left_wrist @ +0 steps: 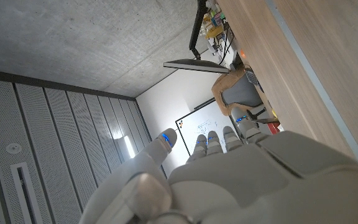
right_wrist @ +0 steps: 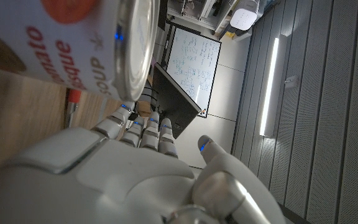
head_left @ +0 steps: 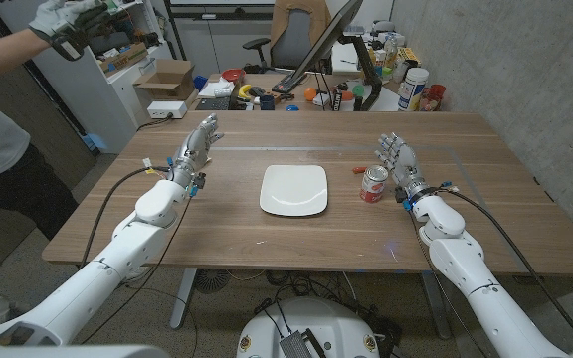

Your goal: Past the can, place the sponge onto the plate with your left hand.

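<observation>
Head view, white plate (head_left: 293,189) mid-table, can (head_left: 373,184) just beside

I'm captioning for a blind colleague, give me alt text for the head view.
A white square plate sits mid-table with a red soup can just to its right. The left hand and right hand wait open on either side, holding nothing; a person's gloved hand reaches in behind.

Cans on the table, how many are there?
1. The can stands upright on the table, right of the plate and close beside the right hand. No other can shows there.
</observation>
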